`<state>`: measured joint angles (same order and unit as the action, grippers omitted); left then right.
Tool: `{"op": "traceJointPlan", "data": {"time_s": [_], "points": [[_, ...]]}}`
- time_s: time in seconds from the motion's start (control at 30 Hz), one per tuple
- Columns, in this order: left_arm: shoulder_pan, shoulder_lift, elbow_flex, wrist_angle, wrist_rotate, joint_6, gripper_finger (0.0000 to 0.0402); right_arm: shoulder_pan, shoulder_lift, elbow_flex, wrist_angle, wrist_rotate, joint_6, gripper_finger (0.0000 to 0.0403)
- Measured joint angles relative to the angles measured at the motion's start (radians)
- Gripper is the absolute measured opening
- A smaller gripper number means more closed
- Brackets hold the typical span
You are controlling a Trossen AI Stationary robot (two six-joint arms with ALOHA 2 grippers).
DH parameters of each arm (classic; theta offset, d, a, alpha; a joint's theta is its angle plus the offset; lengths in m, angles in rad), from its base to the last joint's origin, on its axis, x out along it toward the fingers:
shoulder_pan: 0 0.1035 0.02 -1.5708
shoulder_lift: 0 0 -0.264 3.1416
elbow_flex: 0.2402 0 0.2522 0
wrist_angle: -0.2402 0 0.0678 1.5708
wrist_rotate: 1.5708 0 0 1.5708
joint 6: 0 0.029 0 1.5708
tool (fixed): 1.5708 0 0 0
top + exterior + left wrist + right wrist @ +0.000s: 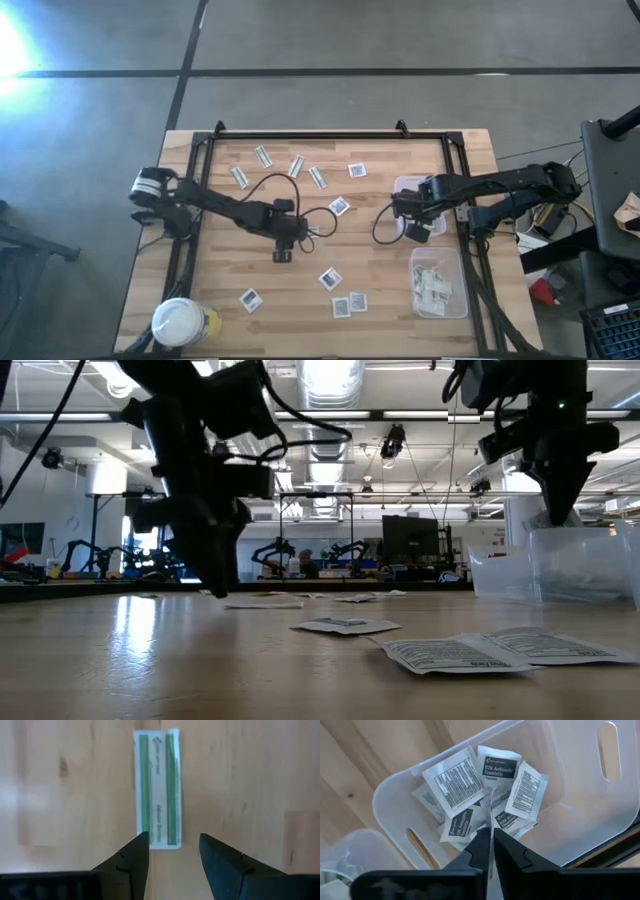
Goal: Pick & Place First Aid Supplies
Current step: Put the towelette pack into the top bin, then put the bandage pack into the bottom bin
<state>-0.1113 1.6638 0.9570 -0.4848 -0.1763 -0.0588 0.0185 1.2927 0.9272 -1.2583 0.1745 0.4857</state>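
The left gripper (172, 857) hovered low over the middle of the wooden table (380, 290), its two dark fingers (132, 862) spread apart and empty, their tips just beside the near end of a narrow green-and-white strip packet (157, 787) lying flat on the wood. The right gripper (492, 851) hung above a clear plastic tub (570, 815) at the table's right side, its jaws nearly closed with only a thin slit between them; whether they pinched anything could not be told. Inside that tub lay a loose pile of square white towelette packets (455, 780) with dark print, overlapping one another. A second clear tub (408, 187) stood just in front of it. More square white packets (342, 306) lay scattered across the near part of the table, and several strip packets (263, 155) lay toward its far side. A white-lidded round jar (178, 322) stood at the near left corner.
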Motion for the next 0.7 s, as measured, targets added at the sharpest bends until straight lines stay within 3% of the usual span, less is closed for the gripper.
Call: {"op": "traceJointPlan", "data": {"time_s": [0.33, 0.57, 0.7], "points": [[0.012, 0.015, -0.015, 0.043, 0.001, 0.032, 0.0168, 0.000, -0.010, 0.000, -0.024, 0.012, -0.037, 0.0093], [0.059, 0.015, -0.044, 0.068, 0.006, 0.035, 0.0168, 0.000, -0.010, 0.000, -0.024, 0.011, -0.036, 0.0114], [0.089, 0.012, -0.077, 0.113, 0.066, 0.033, 0.0167, 0.001, -0.010, 0.000, -0.024, 0.011, -0.034, 0.0118]]}}
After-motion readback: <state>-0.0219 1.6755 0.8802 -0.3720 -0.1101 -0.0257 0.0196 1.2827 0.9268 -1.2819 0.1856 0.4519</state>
